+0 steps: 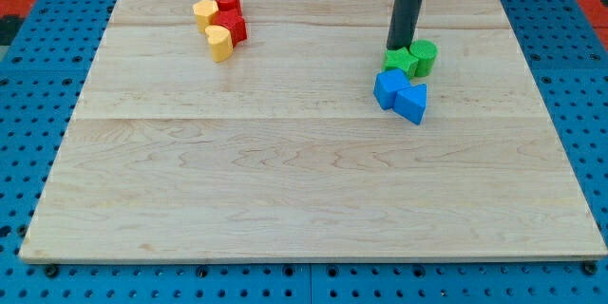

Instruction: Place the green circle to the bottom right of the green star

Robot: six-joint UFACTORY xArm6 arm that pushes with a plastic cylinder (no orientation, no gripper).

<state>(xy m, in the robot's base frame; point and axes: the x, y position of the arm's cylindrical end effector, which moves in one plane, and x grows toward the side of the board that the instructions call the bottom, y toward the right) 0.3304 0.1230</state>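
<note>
Wooden board (pixel 285 180) on a blue pegboard base (pixel 28 76), pale planks, all blocks in the upper part of the view.

Green circle (pixel 424 57): upright cylinder, upper right area of the board. Landmark for everything below.

Green star (pixel 398 61): touching the green circle on its left side in the view, roughly level with it, maybe slightly lower. So the circle sits right of the star, not below-right.

My tip (pixel 400 46): just up and left of the green circle, at the star's top edge, looks in contact with the star or nearly so. Cannot tell if it touches the circle. Rod runs straight up out of the view's top. No gripper on this rig, so no jaw state to give.

Blue blocks: two, touching each other, just below-left of the green circle. One blue cube-like block (pixel 388 87), one blue wedge-like block (pixel 412 104) to its lower right. Upper one sits right under the star, about touching.

Far left of the green circle, well apart: cluster of four. Red cylinder (pixel 226 2), yellow block (pixel 205 12), red star-shaped block (pixel 233 28), yellow heart (pixel 219 43). All bunched, touching.
</note>
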